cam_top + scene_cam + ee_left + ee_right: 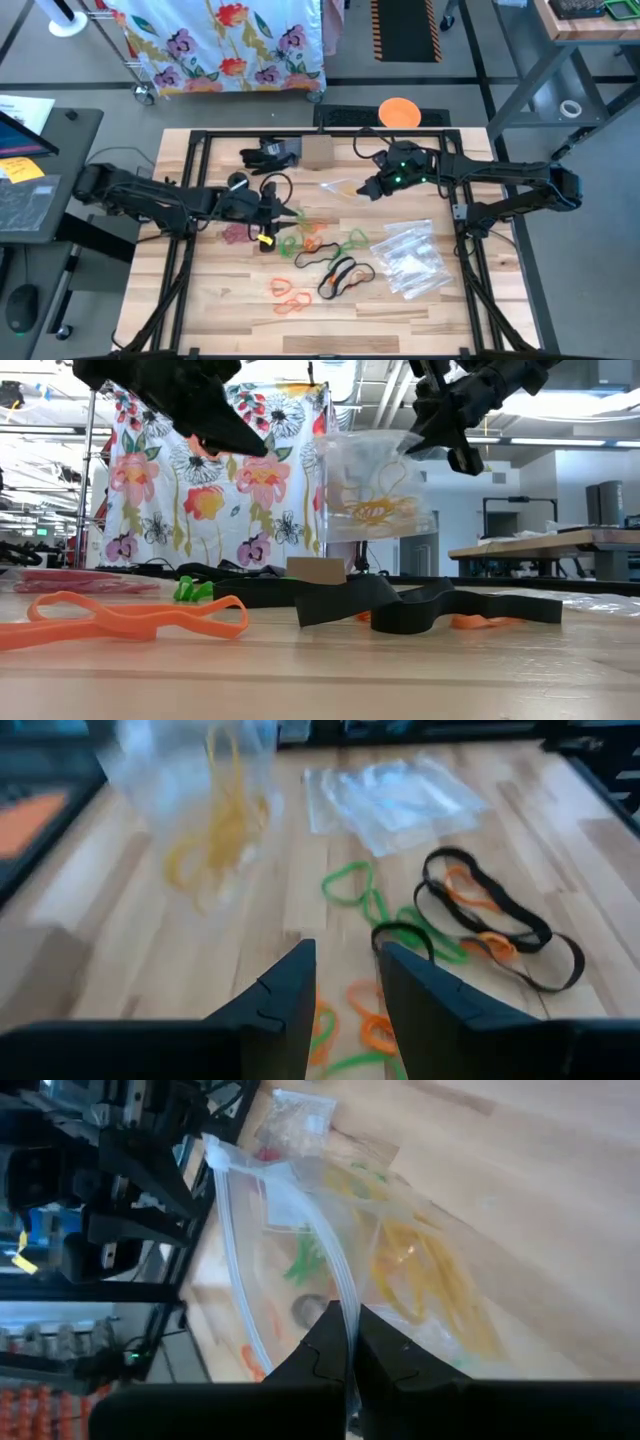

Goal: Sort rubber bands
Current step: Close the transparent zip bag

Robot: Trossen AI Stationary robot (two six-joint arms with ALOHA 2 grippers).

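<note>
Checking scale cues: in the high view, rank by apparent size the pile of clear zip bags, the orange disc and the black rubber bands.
1. Pile of clear plastic zip bags
2. Black rubber band loops
3. Flat round orange disc, though it lies beyond the table, so unsure.

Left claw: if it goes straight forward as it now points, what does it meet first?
Probably the green rubber bands on the table, directly ahead of the left claw in its wrist view. The clear bag with yellow bands hangs off to one side. Depth is unclear.

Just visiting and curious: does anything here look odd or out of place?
Only the clear bag of yellow bands: it hangs in mid-air, pinched at its rim by the right hand. Other bands lie scattered on the table.
</note>
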